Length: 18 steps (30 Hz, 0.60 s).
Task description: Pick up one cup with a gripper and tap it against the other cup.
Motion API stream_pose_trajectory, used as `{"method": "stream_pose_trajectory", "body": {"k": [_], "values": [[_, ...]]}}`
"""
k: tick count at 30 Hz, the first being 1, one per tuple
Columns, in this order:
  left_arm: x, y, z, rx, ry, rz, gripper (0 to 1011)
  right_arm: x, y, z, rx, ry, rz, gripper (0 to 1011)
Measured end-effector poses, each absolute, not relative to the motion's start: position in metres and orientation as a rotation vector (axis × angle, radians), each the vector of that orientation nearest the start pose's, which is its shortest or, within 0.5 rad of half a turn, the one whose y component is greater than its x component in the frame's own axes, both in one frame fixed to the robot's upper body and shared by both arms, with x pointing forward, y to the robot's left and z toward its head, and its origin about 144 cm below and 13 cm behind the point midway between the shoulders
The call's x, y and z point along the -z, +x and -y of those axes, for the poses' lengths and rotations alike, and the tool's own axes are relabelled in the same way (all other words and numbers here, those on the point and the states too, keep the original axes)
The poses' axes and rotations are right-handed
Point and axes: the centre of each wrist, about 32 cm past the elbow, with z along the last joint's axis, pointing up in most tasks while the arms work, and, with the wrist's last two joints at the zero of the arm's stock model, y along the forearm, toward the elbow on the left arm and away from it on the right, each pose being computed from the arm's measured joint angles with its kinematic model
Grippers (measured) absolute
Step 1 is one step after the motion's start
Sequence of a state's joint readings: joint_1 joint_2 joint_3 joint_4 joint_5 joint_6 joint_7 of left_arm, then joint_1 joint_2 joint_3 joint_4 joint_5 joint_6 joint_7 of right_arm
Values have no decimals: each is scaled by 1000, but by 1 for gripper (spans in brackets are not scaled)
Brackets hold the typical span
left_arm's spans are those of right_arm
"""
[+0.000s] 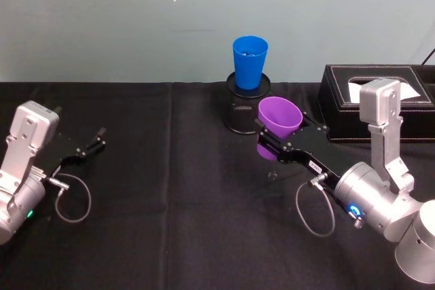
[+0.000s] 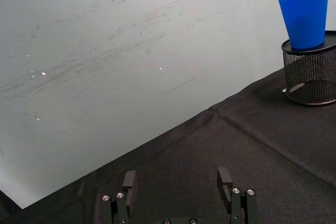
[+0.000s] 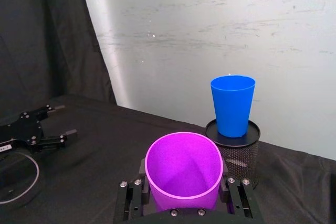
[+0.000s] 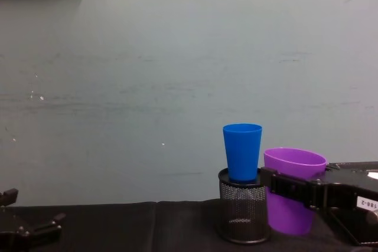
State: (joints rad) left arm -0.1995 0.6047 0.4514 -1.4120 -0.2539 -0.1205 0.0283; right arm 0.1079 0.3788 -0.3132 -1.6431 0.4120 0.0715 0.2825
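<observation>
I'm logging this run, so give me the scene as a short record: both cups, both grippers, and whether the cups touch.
purple cup: clamped by the right gripper, rim upward, beside the mesh pen holder
blue cup: upright on top of the mesh pen holder
cup contact: none; the purple rim sits lower than the blue cup
left gripper: open, holding nothing, at the left of the table
also present: black tissue box at the right rear
</observation>
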Motion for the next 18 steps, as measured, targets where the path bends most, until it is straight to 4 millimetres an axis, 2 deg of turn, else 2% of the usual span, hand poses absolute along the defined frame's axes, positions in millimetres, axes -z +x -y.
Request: {"method": "stream_pose_trajectory", "body": {"k": [8,12,18], "values": [[-1140,489,-310,-1248,305,285,1000,-1186,479,231,967,-10,-24,720],[-1140,489,-310,-1248,304,285,1000,-1190,493,228,965,-29,-48,720],[-1140,489,-310,-1248,304,285,1000,-1200,527,221,974,-75,-95,719]]}}
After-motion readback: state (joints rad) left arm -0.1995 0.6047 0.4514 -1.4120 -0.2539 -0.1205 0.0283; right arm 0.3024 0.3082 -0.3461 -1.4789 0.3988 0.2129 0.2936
